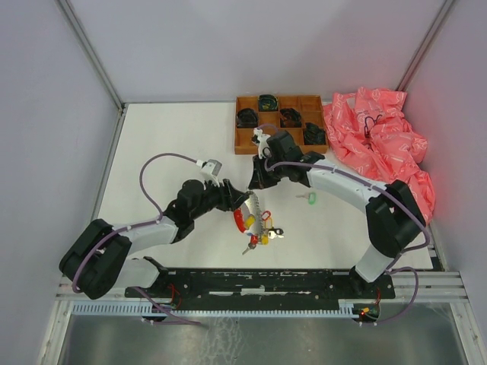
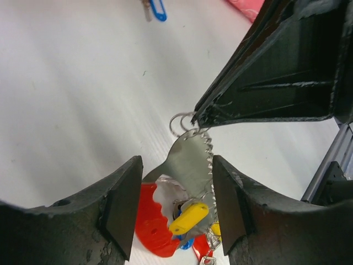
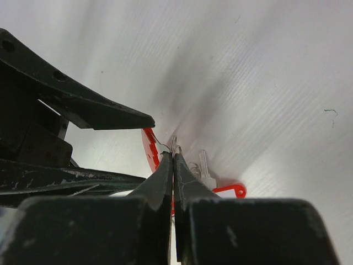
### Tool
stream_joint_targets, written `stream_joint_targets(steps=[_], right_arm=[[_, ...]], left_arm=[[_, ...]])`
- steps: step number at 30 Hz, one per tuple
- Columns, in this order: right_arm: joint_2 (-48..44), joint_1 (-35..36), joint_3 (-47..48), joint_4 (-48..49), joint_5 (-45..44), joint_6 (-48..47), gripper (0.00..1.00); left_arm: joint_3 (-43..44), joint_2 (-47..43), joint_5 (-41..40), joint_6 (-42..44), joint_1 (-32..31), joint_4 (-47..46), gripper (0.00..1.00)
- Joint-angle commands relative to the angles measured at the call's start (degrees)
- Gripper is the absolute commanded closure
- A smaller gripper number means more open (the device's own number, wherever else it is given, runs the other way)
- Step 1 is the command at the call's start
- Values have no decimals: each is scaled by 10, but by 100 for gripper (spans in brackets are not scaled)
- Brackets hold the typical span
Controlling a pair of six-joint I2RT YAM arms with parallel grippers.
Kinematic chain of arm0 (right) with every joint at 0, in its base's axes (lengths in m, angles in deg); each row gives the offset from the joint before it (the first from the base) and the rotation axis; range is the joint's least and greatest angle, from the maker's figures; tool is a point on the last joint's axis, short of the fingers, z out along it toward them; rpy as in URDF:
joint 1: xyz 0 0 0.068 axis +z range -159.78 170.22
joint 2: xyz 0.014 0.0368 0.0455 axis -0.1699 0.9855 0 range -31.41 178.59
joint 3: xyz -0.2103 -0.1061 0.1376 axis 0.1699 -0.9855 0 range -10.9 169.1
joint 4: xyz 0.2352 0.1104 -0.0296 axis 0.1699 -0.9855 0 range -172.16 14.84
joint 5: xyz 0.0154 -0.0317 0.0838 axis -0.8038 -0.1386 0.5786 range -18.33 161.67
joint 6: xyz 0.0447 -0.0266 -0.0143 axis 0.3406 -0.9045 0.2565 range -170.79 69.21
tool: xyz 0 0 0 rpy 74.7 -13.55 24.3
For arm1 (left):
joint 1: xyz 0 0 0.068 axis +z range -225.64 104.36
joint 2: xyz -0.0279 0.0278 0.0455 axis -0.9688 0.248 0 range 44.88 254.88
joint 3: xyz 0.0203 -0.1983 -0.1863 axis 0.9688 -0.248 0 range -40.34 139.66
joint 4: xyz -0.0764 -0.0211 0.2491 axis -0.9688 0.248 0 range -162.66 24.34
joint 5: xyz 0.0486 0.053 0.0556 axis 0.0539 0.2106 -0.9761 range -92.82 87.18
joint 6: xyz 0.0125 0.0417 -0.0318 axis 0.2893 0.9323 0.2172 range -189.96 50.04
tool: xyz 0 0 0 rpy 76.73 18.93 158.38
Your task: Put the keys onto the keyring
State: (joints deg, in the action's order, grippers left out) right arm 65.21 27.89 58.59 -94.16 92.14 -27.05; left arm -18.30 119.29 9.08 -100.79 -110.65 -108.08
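The keyring (image 2: 179,122), a thin silvery wire ring, hangs well above the table, pinched in the tips of my right gripper (image 3: 173,155), which is shut on it. Below it dangles a bunch: a serrated silvery plate (image 2: 190,157), a curved red strap (image 2: 150,221), a yellow tag (image 2: 188,216) and a red-tagged key (image 3: 229,190). My left gripper (image 2: 176,174) is open, its fingers either side of the plate with a gap on each side. In the top view both grippers meet over the bunch (image 1: 257,222). A loose tagged key (image 1: 308,199) lies to the right.
A brown wooden compartment tray (image 1: 249,144) holding dark coiled items stands at the back. A crumpled pink bag (image 1: 380,141) fills the back right. A blue-tagged key (image 2: 157,9) lies on the white table beyond the left gripper.
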Motion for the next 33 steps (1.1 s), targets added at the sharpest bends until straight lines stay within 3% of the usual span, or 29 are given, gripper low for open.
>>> stream_joint_targets(steps=[1,11,20,24,27,33], right_arm=[[-38,26,20,-8,-43,-3,99],[-81,50,22,-16,-90,-3,99],[-104,50,26,-24,-77,-13,99],[-109,50,21,-22,-57,-22,99],[-123,50,13,-20,-52,-37,99],[-129,50,10,-37,-39,-61,98]], left_arm=[[0,-9,33,60,-4,-106,39],[3,1,42,130,-16,-115,40],[-25,-24,57,171,-16,-147,35],[-27,-11,86,201,-16,-170,39],[-18,4,121,232,-15,-175,47],[-9,22,163,265,-16,-179,50]])
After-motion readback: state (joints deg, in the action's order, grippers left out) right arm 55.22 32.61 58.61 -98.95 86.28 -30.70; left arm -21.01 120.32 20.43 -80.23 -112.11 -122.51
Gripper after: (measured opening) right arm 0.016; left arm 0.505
